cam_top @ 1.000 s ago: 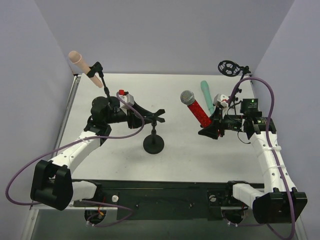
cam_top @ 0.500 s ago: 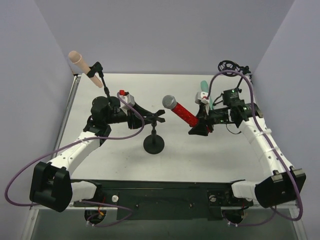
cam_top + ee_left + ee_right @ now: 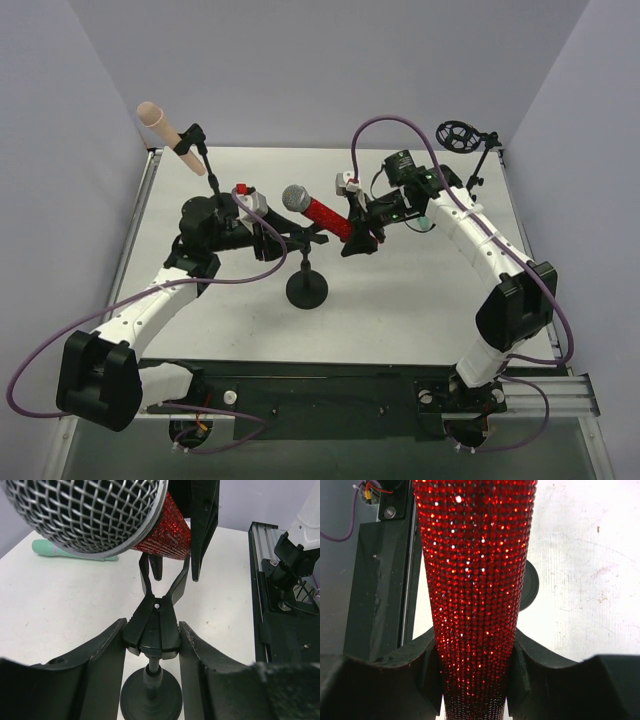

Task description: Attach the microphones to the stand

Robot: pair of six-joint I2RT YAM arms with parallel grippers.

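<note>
The red microphone (image 3: 322,212) is held clear of the table (image 3: 400,310), with its long axis close to level. Its silver mesh head (image 3: 295,198) points away from the right gripper (image 3: 357,238) and toward the left arm. The narrow tail end sits at the right gripper. The right gripper's fingers (image 3: 422,660) are clamped on either side of the glittery handle.

In the left wrist view, the handle lies just above the open prongs of the clip (image 3: 152,625). Whether it touches them cannot be told. The left gripper (image 3: 152,645) is closed on the clip body, one finger against each side. Directly below the left gripper, the centre stand (image 3: 306,287) rests on the table on its round base.

Beyond the right gripper, the teal microphone (image 3: 70,551) lies flat on the table. Well behind the left gripper, the pink microphone (image 3: 165,125) sits in the clip of a second stand (image 3: 205,165), with its head tilted up and outward. A ring mount (image 3: 457,133) stands at the far right corner.
</note>
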